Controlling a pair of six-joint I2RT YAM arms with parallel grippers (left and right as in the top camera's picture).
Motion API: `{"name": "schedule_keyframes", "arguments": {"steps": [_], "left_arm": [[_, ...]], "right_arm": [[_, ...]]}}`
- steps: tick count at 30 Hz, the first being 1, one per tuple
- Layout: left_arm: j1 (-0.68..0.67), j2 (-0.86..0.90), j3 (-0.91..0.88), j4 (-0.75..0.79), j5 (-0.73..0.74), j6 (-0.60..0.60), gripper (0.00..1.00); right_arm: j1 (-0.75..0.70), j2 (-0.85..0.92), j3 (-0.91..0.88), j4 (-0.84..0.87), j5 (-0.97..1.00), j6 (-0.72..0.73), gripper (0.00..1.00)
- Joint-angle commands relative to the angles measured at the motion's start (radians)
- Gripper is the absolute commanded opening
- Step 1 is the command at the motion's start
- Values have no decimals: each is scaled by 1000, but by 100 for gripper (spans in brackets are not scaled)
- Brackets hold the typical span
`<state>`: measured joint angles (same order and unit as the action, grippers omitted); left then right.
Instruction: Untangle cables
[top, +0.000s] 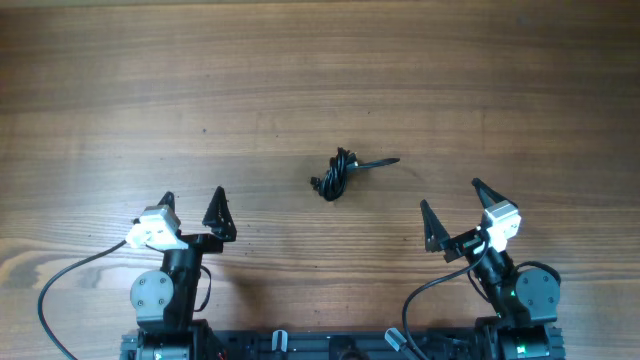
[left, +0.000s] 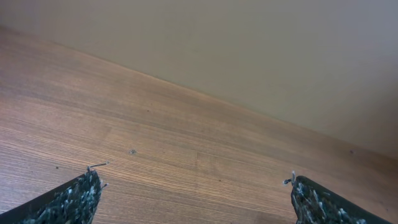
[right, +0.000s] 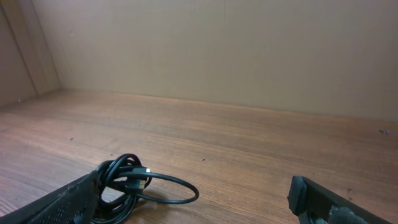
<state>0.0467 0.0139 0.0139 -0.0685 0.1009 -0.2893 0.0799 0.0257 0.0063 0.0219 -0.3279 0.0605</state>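
Scene: a wood-grain tabletop (top: 300, 70) seen from above, with two arms based at the near edge, one at the left and one at the right.
Cables: thin black cables (top: 336, 176) lie as one small knotted bundle near the middle of the tabletop, farther out than both grippers.
Loop: one short loop sticks out of the bundle toward the right and stands on edge.
Left gripper: the left gripper (top: 192, 196) is spread wide with nothing between its fingers; it sits at the near left, well apart from the bundle.
Left wrist view: only bare wood and a plain beige wall (left: 261, 56) show between the two dark fingertips (left: 81, 196); no cable is in this view.
Right gripper: the right gripper (top: 450, 194) is also wide open and holds nothing; it sits at the near right, apart from the bundle but closer to it than the left one.
Right wrist view: the bundle lies on the wood just beyond the left fingertip, with one loop reaching into the gap between the fingers, and a small plug (right: 143, 170) with a bright tip rests on top of the coils.
Contact: neither gripper touches the cables.
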Motion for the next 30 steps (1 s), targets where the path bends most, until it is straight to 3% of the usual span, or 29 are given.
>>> {"name": "schedule_keyframes", "arguments": {"steps": [1, 30], "left_arm": [[-6, -10, -8, -3, -13, 21, 100], [-6, -10, -8, -3, -13, 21, 100]], "right_arm": [[-1, -12, -1, 2, 17, 18, 100], [-1, -12, -1, 8, 21, 6, 100]]}}
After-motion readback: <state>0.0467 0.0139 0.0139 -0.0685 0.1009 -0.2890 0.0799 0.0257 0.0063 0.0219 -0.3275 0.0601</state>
